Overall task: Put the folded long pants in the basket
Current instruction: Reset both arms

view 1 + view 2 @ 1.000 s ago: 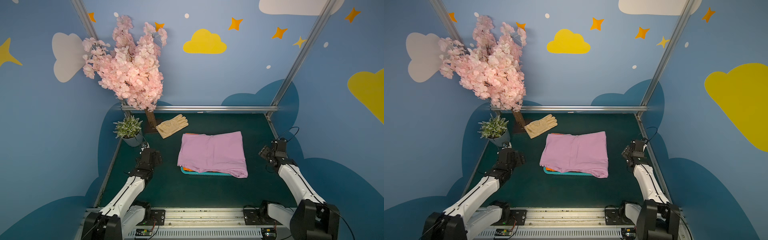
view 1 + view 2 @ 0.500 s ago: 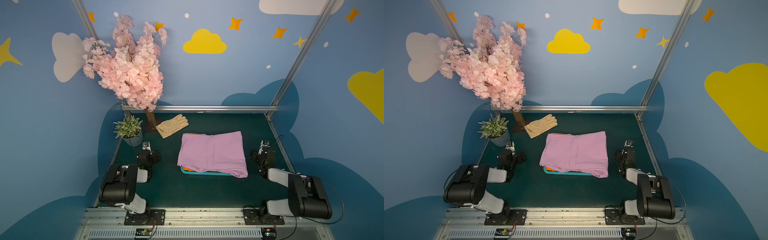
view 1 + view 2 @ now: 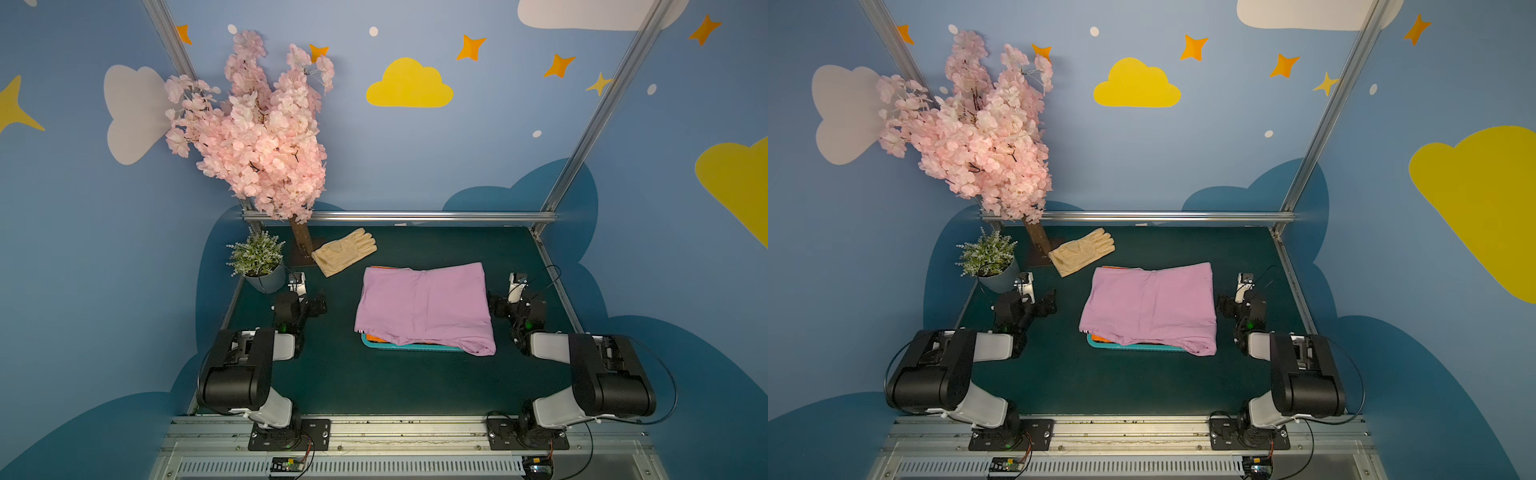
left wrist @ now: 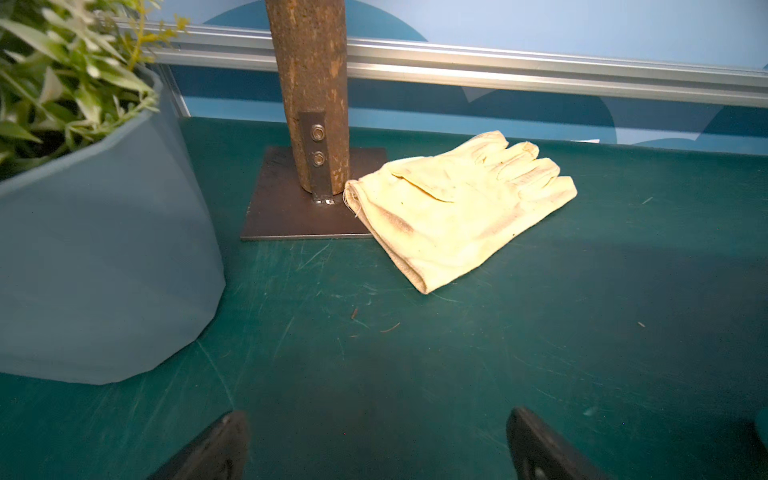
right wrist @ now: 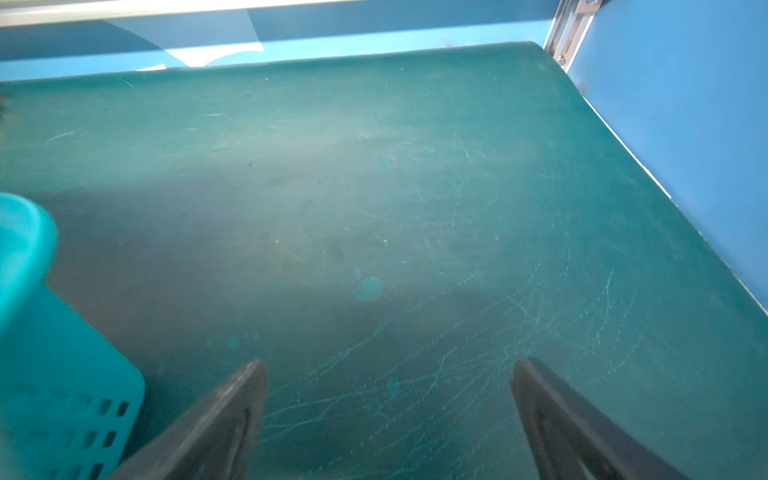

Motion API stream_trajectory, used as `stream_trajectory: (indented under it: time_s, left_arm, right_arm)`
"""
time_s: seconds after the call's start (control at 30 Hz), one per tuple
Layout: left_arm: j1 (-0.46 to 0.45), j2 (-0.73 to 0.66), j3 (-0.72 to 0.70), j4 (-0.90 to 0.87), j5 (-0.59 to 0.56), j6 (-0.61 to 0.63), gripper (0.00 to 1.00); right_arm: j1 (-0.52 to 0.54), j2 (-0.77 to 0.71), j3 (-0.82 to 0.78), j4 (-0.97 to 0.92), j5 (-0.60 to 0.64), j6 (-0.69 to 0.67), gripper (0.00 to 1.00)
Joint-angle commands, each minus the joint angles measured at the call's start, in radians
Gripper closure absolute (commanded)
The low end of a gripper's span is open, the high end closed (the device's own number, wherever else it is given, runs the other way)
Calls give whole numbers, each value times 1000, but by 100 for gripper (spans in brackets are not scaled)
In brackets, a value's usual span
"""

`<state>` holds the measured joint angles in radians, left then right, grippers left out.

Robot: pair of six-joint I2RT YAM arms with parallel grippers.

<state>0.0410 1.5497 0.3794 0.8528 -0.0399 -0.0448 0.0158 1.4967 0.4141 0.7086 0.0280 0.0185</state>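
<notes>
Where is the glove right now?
In both top views the cream glove lies on the green table, back on the robot's left side, its cuff against the blossom tree's base plate, behind the lilac pants.

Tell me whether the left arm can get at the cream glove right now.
Probably yes: the left gripper stands open and empty, with bare table between it and the glove.
</notes>
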Motion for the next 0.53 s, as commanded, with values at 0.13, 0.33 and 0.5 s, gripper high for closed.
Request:
stream_trajectory:
  time_s: [0.13, 0.33, 0.5]
  left_arm:
    - [-2, -14, 6, -16, 9, 10, 0]
    - [-1, -14, 6, -16, 9, 10, 0]
    - [-1, -14, 6, -16, 9, 10, 0]
  right_arm:
    - [7, -27, 32, -69, 3, -12, 2]
    - [4, -23, 39, -80, -3, -13, 2]
    - [4, -32, 27, -65, -7, -13, 2]
